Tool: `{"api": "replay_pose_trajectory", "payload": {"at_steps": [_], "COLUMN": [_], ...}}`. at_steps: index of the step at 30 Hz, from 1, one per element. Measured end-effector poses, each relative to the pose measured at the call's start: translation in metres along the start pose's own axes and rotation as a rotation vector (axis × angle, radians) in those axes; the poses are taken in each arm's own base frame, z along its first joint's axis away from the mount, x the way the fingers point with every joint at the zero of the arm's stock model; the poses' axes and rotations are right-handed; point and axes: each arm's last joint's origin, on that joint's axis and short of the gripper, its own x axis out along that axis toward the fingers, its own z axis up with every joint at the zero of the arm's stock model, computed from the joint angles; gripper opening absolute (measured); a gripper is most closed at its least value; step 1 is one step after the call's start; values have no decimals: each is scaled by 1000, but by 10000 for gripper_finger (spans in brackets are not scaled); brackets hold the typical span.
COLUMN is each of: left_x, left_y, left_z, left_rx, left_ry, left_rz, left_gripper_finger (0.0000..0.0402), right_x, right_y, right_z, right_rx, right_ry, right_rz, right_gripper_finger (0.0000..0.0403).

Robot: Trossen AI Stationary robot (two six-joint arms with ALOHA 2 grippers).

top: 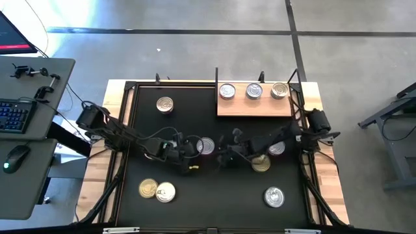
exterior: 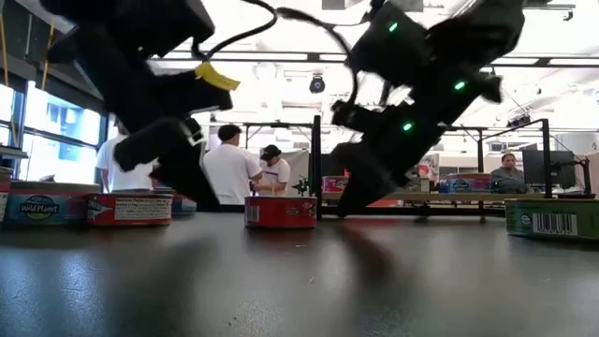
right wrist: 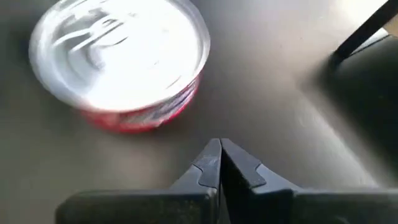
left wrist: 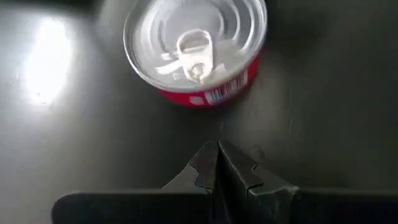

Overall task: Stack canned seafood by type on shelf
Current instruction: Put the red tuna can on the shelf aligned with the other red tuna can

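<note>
Shelf [top: 255, 107] sits at the mat's [top: 195, 201] 1 o'clock edge, holding three silver tins [top: 253, 91] in a row. Seven more tins lie loose: one at 11, two at 7, one at 5, one near centre, two right of centre. Left gripper [top: 194, 145] and right gripper [top: 221, 156], both closed and empty, flank the red-sided tin [top: 205, 146] mid-mat.

Red-sided silver-lidded can [left wrist: 196, 53], black mat [top: 195, 195], light wood shelf [top: 253, 107]

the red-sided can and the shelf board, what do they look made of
The red-sided can: likely metal, with a shiny silver lid and pull tab that catch glare, and a printed red side. The shelf board: looks like light natural wood, matte and pale tan, with thin black posts that look like metal.
</note>
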Motion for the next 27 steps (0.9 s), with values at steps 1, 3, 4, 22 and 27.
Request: {"api": "replay_pose_trajectory", "payload": {"at_steps": [1, 3, 4, 22, 27], "left_x": [2, 8, 10, 22, 22], "left_y": [-1, -2, -2, 8, 8], "left_z": [-2, -6, -8, 1, 0], "left_rx": [-5, -16, -24, -36, -25], "left_ry": [-12, -47, -68, -158, -147], "left_rz": [-4, -9, -12, -4, 1], "left_gripper_finger": [3, 3, 3, 3, 3], "right_x": [5, 12, 14, -53, -49], "right_y": [-2, -5, -6, 33, 31], "right_z": [2, 3, 4, -4, 4], "right_rx": [10, 12, 14, -348, -557], "right_ry": [-1, 15, 24, 29, -81], "right_rz": [17, 73, 99, 357, 310], "right_gripper_finger": [0, 0, 0, 1, 39]}}
